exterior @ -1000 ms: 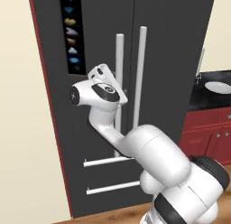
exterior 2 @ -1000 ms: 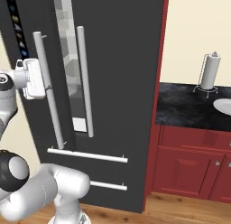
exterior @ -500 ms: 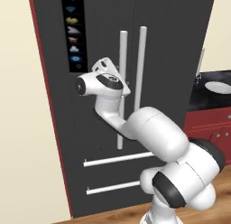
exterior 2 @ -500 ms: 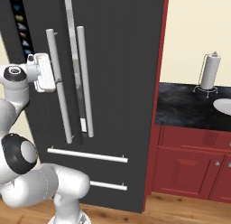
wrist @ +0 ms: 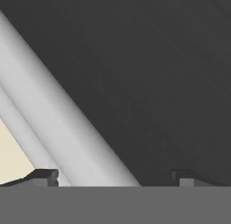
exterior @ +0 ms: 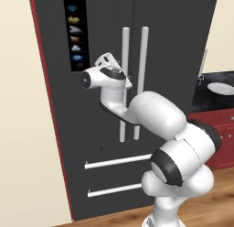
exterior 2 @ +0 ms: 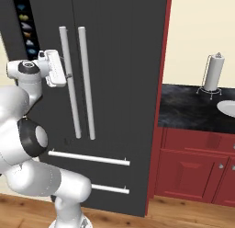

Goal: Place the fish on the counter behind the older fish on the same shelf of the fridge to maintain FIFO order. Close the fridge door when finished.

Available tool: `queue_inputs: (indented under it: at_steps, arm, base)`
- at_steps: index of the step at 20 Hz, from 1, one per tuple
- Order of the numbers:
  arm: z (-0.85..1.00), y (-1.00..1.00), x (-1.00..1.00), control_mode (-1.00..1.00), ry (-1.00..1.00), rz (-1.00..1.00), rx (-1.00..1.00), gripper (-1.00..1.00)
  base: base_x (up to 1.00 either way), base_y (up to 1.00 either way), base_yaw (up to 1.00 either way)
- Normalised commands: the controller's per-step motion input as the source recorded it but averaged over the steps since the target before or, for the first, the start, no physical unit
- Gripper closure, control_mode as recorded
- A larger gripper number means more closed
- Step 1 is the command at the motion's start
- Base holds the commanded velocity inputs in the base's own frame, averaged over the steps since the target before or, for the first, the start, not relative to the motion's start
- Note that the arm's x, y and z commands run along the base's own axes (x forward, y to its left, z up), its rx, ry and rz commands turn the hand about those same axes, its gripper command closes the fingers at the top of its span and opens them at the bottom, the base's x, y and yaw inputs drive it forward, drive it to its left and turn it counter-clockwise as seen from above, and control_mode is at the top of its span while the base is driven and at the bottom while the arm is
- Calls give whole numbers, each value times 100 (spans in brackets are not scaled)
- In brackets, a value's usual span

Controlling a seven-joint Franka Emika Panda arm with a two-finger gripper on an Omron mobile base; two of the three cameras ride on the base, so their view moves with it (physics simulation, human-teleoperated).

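The black fridge [exterior: 183,47] [exterior 2: 124,61] stands with both doors closed, so the shelf and the older fish are hidden behind them. My gripper [exterior: 127,82] [exterior 2: 69,76] [wrist: 113,175] is open at the left door's silver bar handle [exterior: 122,118] [exterior 2: 69,103]. In the hand view the handle [wrist: 67,123] runs diagonally between my spread fingertips [wrist: 45,175]; I cannot tell whether they touch it. The black marble counter [exterior 2: 188,107] [exterior: 226,77] lies to the right of the fridge. The fish is out of view.
A paper towel holder [exterior 2: 212,75] and a white basin [exterior 2: 227,107] [exterior: 220,88] sit on the counter above red cabinet fronts [exterior 2: 193,162]. Two drawer bars [exterior 2: 87,158] run below the fridge doors. A cream wall borders the fridge's left side.
My arm has shifted the hand slightly at the left door handle. The left fridge door was ajar and has swung closed.
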Motion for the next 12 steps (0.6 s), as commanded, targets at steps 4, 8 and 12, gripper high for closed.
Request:
queue_inputs:
  at_steps: [4,8,12]
  arm:
    - [9,0,56,-100,0,0,0,-100]
    - [2,0,58,-100,0,0,0,-100]
    - [0,0,52,-100,0,0,0,-100]
  base:
    - [0,0,0]
    - [0,0,0]
    - [0,0,0]
